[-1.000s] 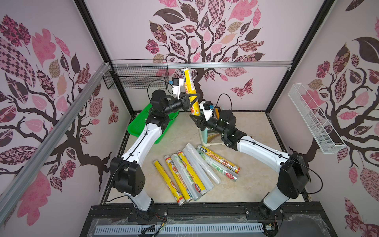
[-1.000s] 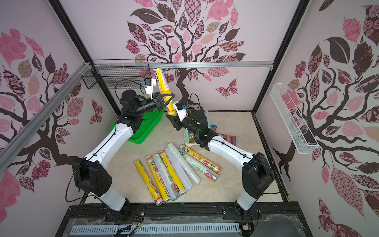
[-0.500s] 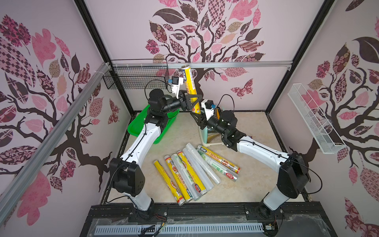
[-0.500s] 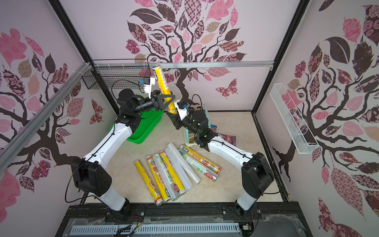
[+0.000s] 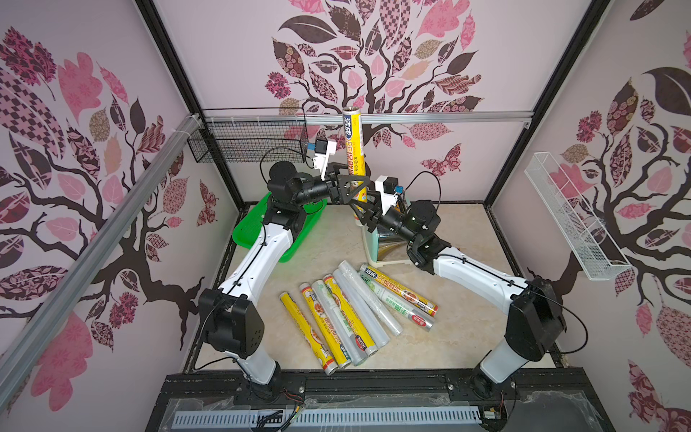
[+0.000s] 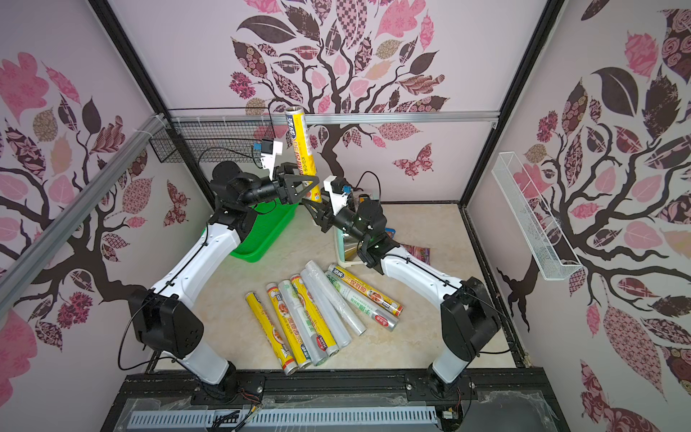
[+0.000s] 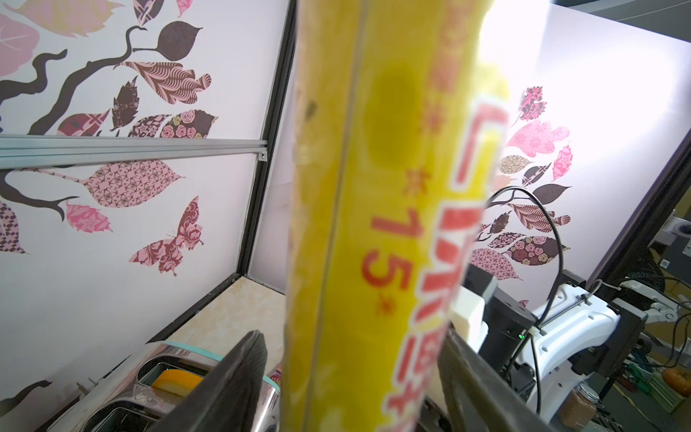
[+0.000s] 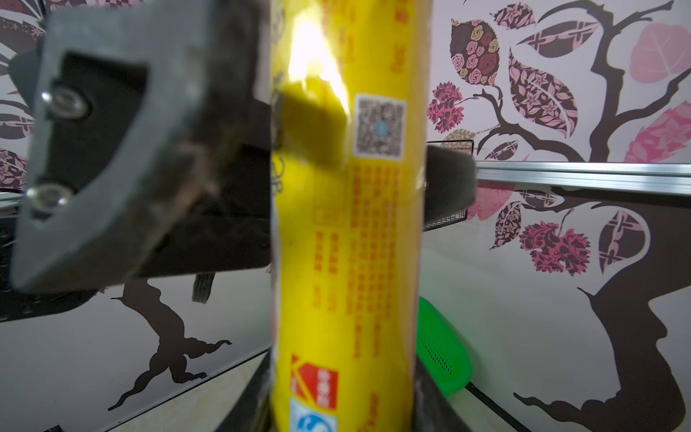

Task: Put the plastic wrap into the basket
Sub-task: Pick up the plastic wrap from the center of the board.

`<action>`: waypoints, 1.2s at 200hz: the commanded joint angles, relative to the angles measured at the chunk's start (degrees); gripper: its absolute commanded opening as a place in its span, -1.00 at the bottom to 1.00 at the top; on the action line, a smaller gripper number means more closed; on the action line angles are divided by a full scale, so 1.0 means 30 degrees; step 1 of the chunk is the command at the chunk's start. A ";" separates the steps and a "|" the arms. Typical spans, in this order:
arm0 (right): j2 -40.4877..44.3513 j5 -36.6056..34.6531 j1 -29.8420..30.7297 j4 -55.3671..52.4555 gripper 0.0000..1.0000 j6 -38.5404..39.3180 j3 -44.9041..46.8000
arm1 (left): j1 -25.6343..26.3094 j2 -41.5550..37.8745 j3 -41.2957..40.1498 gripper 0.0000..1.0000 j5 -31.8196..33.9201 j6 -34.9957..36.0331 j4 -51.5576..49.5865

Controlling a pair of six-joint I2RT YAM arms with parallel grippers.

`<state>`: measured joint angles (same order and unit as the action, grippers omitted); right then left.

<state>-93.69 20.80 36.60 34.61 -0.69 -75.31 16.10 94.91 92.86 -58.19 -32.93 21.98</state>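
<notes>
One yellow roll of plastic wrap, the held roll [image 5: 353,142] [image 6: 301,146], stands nearly upright in the air above the far middle of the table [image 5: 467,239]. In both top views its long axis runs from 6 up to 12 o'clock, leaning a touch toward 11, with the open core end uppermost in front of the back wall's rail. The right gripper [image 5: 355,205] [image 6: 307,205] reaches in from 4 o'clock and is clamped on the roll's lower end. In the right wrist view its fingers [image 8: 256,400] press the yellow wrapper from both sides. The left gripper [image 5: 357,187] [image 6: 304,185] comes in from 9 o'clock, just above the right one, and straddles the same roll with its jaws spread. In the left wrist view one of its fingers [image 7: 224,392] stands clear of the wrapper, with a gap showing, while the opposite one sits right at the roll's edge; I cannot tell whether that one touches. The green basket [image 5: 250,232] [image 6: 261,239] lies at 10 o'clock on the table, under the left arm, with no roll visible in it. Eight loose rolls [image 5: 355,310] [image 6: 321,306] lie side by side at 6 o'clock, with their long axes running roughly from 11 to 5. A shiny toaster [image 5: 385,247] sits under the right wrist.
</notes>
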 commanded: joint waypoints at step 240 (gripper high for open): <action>-0.0440 0.0755 -0.0071 -0.0493 0.23 0.0119 -0.1596 | -0.0407 0.0068 0.1273 -0.31 0.0088 0.1790 -0.2293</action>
<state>-94.41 23.94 36.18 31.99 -0.82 -77.23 15.31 94.96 94.52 -58.11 -28.47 15.22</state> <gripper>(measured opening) 0.580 0.377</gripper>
